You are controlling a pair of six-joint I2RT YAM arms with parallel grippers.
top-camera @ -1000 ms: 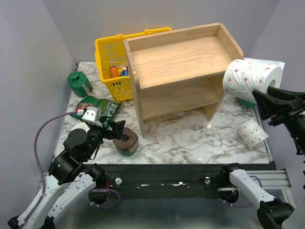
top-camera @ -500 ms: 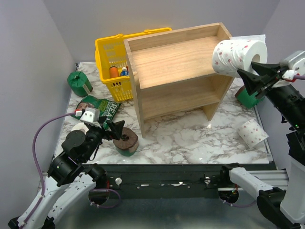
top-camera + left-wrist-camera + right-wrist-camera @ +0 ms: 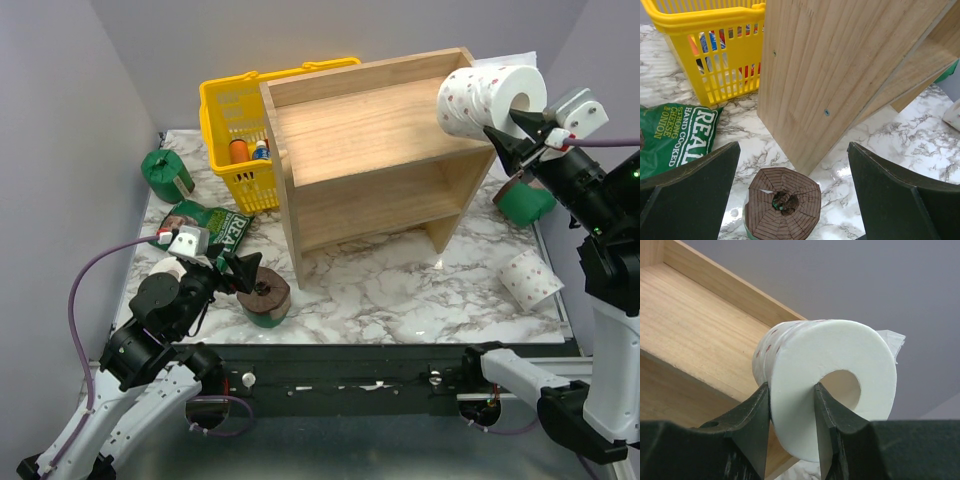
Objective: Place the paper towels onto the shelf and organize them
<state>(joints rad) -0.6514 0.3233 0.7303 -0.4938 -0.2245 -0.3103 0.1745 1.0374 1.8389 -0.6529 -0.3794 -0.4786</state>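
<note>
My right gripper is shut on a white paper towel roll with pink dots, pinching its wall with one finger in the hollow core. The roll hangs over the right end of the wooden shelf's top tier. My left gripper is open well above a green-wrapped roll with a brown end, which stands on the table off the shelf's front left corner. Another green roll lies far left, one right of the shelf, and a dotted white roll front right.
A yellow basket with bottles stands against the shelf's left side. A flat green bag lies in front of it, beside my left arm. The table's right edge runs just past the loose rolls.
My right arm has carried the white roll to the left, from beside the shelf to over the top tier's right end. The left arm has not moved.
</note>
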